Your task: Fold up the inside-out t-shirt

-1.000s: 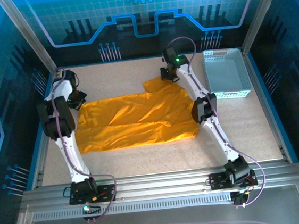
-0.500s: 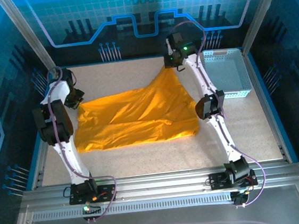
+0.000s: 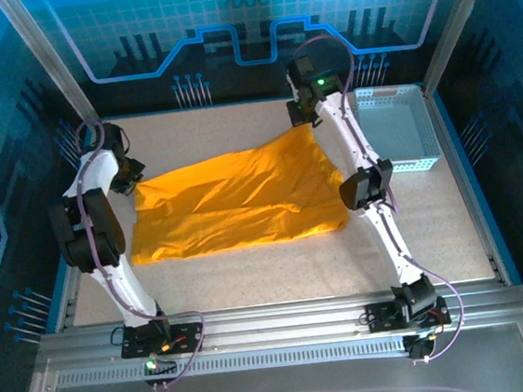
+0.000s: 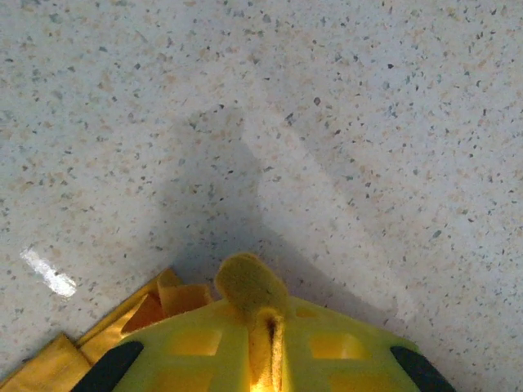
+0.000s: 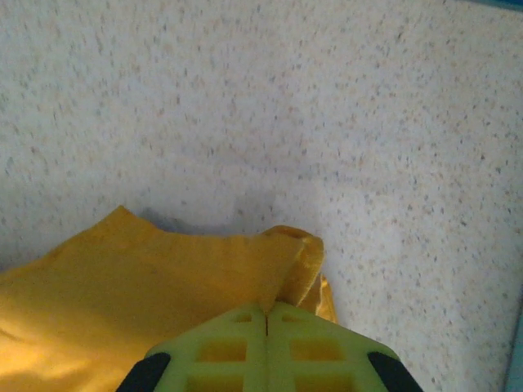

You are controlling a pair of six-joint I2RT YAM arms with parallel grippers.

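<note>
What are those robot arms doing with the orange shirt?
Two robot arms are working on folding the orange-yellow t-shirt on the table. The left end effector pinches one far corner, and the right end effector is shut on the other far corner. The cloth lies mostly spread out between them, not yet folded. A pale basket sits to the right.
</note>
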